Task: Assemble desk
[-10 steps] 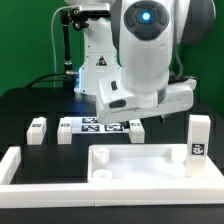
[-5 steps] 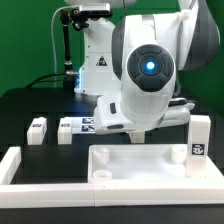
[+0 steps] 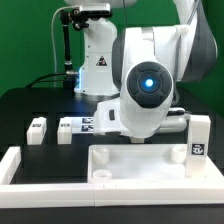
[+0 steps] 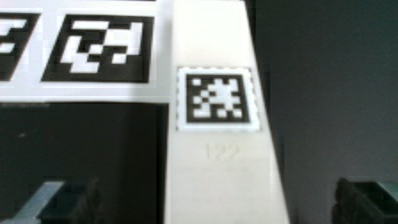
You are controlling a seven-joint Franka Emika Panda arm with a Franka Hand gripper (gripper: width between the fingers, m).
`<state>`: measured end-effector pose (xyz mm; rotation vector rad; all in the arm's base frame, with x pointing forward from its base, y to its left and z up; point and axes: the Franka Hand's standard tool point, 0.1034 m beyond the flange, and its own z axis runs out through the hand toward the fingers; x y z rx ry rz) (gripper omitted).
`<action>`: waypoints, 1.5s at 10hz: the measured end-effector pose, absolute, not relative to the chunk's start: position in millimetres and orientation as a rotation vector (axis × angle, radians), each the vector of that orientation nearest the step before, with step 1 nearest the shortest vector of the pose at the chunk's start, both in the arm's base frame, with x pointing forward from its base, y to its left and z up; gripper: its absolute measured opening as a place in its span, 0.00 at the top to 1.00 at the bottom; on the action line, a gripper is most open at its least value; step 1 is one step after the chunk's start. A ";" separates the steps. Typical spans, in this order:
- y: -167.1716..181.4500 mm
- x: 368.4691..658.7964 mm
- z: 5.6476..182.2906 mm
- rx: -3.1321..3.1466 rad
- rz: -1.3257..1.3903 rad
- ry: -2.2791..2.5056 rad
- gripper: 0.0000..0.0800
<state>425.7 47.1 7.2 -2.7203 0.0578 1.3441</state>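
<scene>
the gripper (image 4: 205, 203) is held wide open, nothing grasped. a leg block (image 4: 221, 60) is seen centred between the jaws, the marker board (image 4: 80, 50) just beside it. a straight descent is advised so only the block gets pinched.

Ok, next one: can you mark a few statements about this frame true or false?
1. The fingers are open and hold nothing. True.
2. Legs are already fixed to the tabletop. False: no leg shows on it.
3. The leg below the wrist lies beside the marker board. True.
4. The leg at the exterior view's right lies flat. False: it stands upright.
</scene>
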 end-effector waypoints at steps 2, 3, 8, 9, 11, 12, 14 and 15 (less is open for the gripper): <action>45.5 423.0 5.8 -2.717 1.348 0.064 0.19; 45.4 423.0 5.7 -2.717 1.348 0.064 0.22; 45.1 423.0 5.8 -2.717 1.348 0.065 0.64; 45.0 423.0 5.8 -2.717 1.348 0.065 0.64; 45.0 423.0 5.8 -2.717 1.348 0.065 0.64; 45.0 423.1 5.9 -2.717 1.348 0.065 0.64; 41.2 432.9 25.6 -2.701 1.338 0.035 0.64; 31.1 446.6 54.5 -2.684 1.295 -0.008 0.64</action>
